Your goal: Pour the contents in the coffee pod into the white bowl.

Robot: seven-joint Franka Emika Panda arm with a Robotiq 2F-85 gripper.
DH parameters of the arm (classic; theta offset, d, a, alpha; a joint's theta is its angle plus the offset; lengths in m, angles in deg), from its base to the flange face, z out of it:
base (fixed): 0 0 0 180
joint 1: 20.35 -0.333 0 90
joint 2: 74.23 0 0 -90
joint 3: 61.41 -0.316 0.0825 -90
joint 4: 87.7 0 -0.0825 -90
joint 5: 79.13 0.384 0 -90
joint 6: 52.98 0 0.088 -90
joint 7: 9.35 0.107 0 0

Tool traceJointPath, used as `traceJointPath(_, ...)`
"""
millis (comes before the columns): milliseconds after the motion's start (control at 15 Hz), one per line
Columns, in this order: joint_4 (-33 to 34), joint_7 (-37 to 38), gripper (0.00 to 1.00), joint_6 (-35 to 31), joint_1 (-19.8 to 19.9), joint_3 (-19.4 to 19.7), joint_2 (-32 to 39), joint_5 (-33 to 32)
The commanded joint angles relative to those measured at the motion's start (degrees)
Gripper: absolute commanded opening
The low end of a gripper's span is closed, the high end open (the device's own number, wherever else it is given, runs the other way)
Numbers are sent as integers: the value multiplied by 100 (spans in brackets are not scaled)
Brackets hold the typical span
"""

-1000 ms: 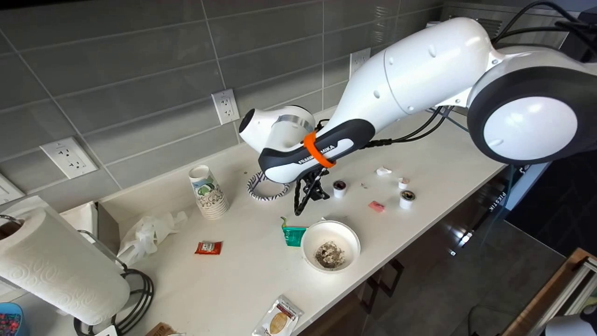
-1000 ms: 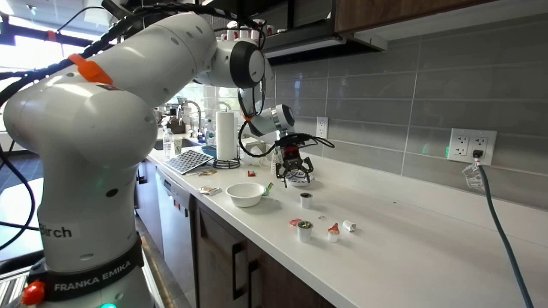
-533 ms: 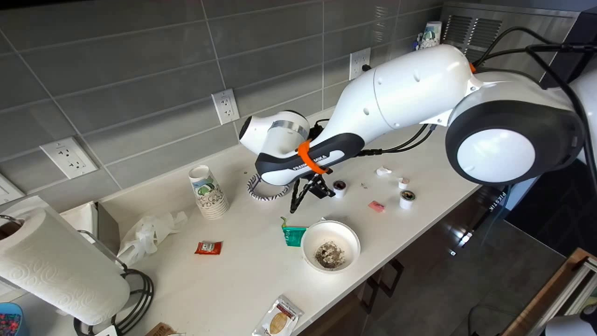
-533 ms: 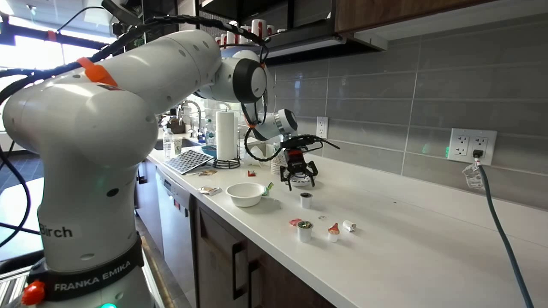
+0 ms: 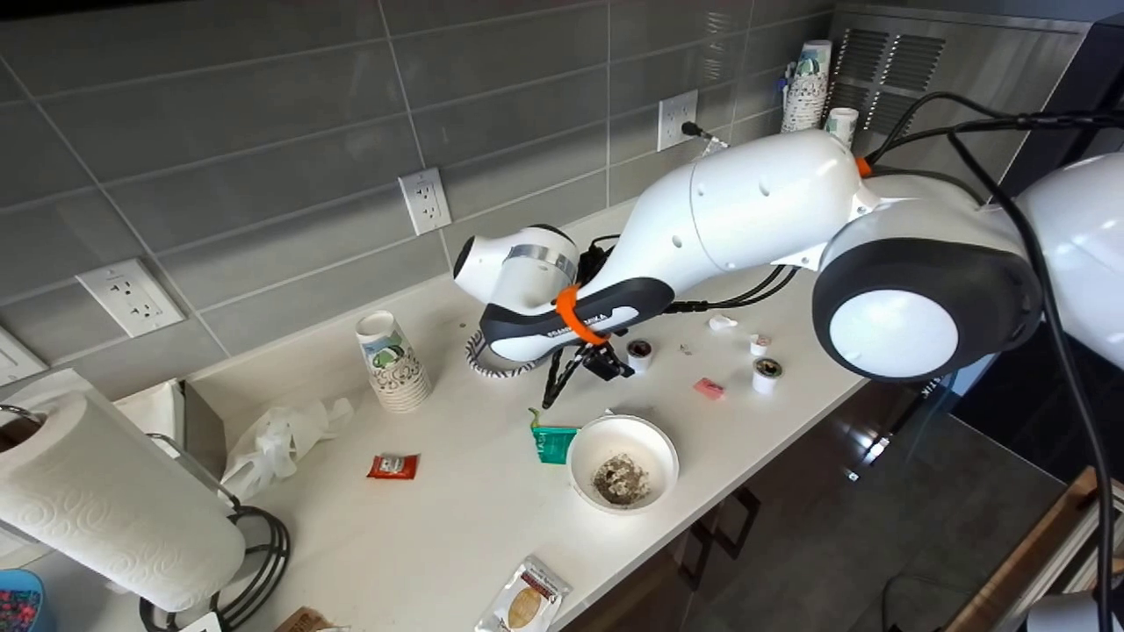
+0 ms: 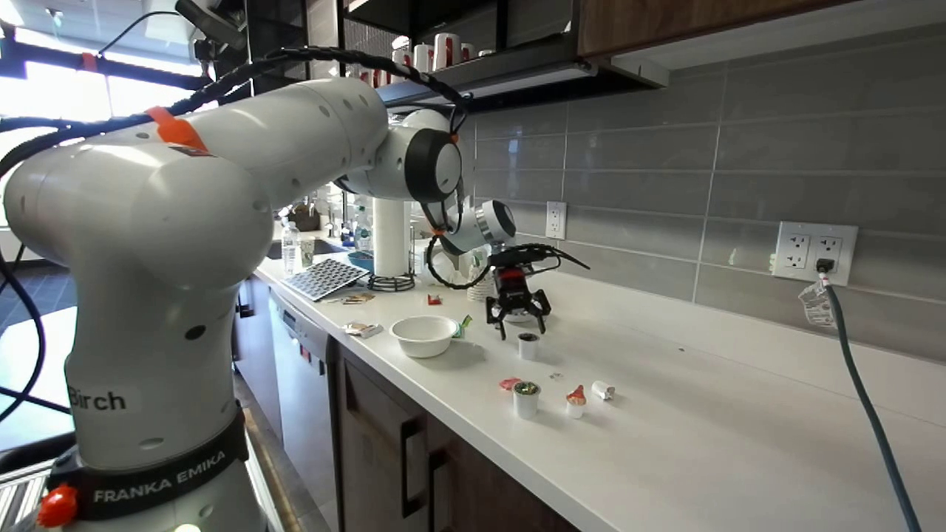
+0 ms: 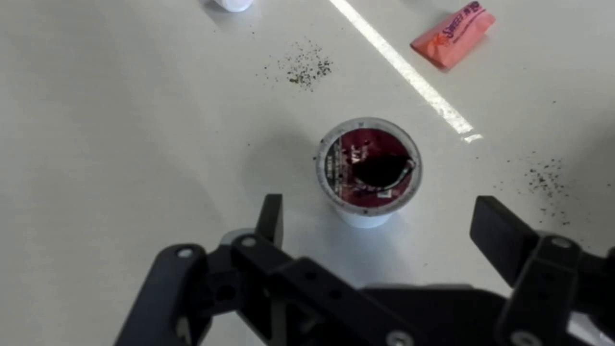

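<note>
Claw (image 7: 383,218) spread, coffee pod (image 7: 368,166) just beyond.

Coffee pod (image 7: 369,166) on counter (image 7: 120,202) near centre of wrist view, packet (image 7: 452,36) upper right, bowl (image 5: 630,436) lower centre in an exterior view, paper towel roll (image 5: 114,500) lower left

A grey tiled wall (image 6: 635,185) runs along the back edge of the white counter (image 6: 709,428), white outlet plates (image 5: 425,200) set in it. Over that edge hang a dark shelf (image 6: 517,72) and a wood cabinet (image 6: 665,22). Beneath the front edge stand dark brown cupboards (image 6: 480,488) and a pale appliance front (image 6: 307,391); beyond them lies dark floor (image 5: 861,570). In an exterior view a sink (image 6: 325,247) sits near the far end, and windows (image 6: 44,92) glare white past it.
</note>
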Motion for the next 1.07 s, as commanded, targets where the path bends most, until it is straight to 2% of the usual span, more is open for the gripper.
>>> traceJointPath(0, 577, -221, 100, 303, -102, 112, 392, -64)
traceJointPath(667, 1099, -416, 100, 578, -169, 292, 770, -61)
traceJointPath(867, 1223, -473, 87, 658, -192, 335, 854, -65)
traceJointPath(933, 1258, -498, 87, 687, -196, 347, 881, -62)
traceJointPath(1000, 1302, -507, 80, 718, -202, 360, 908, -59)
